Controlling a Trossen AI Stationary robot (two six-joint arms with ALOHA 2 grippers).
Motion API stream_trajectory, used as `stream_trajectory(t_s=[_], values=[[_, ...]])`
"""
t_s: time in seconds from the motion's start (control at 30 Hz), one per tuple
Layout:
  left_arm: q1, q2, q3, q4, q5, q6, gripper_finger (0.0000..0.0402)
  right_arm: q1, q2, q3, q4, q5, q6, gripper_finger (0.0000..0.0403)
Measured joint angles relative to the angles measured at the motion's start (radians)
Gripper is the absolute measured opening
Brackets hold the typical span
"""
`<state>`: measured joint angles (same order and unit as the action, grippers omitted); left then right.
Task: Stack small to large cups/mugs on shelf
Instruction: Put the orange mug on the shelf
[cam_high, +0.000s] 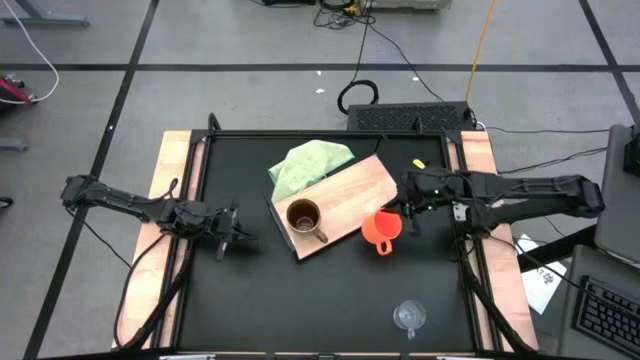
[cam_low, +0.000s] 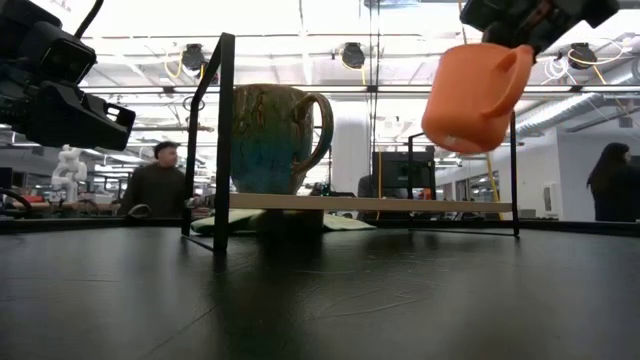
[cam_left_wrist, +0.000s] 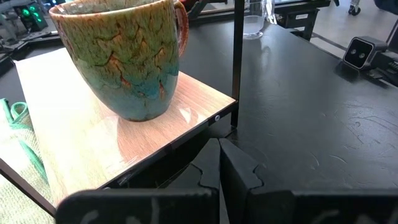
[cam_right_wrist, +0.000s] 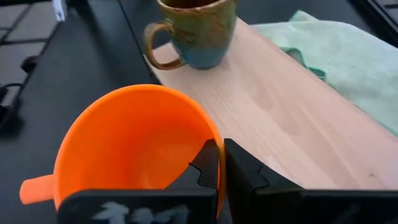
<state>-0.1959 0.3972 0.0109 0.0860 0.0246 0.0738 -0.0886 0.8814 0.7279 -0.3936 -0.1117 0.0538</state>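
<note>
The brown mug (cam_high: 305, 218) stands upright on the light wooden shelf (cam_high: 350, 190), near its near-left end; it also shows in the low view (cam_low: 275, 138) and the left wrist view (cam_left_wrist: 124, 56). My right gripper (cam_high: 405, 215) is shut on the orange cup (cam_high: 380, 232), which hangs in the air (cam_low: 470, 95) off the shelf's right end. The clear glass cup (cam_high: 408, 317) stands on the table near the front edge. My left gripper (cam_high: 238, 241) is shut and empty, above the table to the left of the shelf. My right gripper holds the orange cup by its rim (cam_right_wrist: 213, 152), the wall pinched with one finger (cam_right_wrist: 205, 165) inside the cup and the other outside. The fingers come from the table's right side, slanting down. The cup is lifted clear and tilted, its base (cam_low: 450, 135) lowest.
A light green cloth (cam_high: 312, 162) lies under and behind the shelf's far-left part. The shelf rests on a black metal frame with upright posts (cam_low: 222, 140). A person (cam_low: 160, 185) sits in the room beyond the table. Bare black table lies between the shelf and the glass cup.
</note>
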Motion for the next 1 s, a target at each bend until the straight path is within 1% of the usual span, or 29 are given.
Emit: stream_trajectory(t_s=[0.17,0.37,0.57,0.73,1.0], values=[[0.000,0.000,0.000,-0.002,0.000,0.001,0.0005,-0.040,0.090,0.054,-0.007,-0.074,-0.047,0.0000],[0.000,0.000,0.000,-0.005,0.000,0.001,0.0005,-0.074,0.201,0.129,-0.040,-0.077,-0.127,0.0000],[0.000,0.000,0.000,-0.006,0.000,0.001,0.0005,-0.097,0.272,0.170,-0.043,-0.082,-0.187,0.0000],[0.000,0.000,0.000,-0.007,0.000,0.003,0.0005,-0.109,0.301,0.188,-0.055,-0.124,-0.190,0.0000],[0.000,0.000,0.000,-0.008,0.000,0.003,0.0005,-0.110,0.301,0.193,-0.056,-0.127,-0.200,0.0000]])
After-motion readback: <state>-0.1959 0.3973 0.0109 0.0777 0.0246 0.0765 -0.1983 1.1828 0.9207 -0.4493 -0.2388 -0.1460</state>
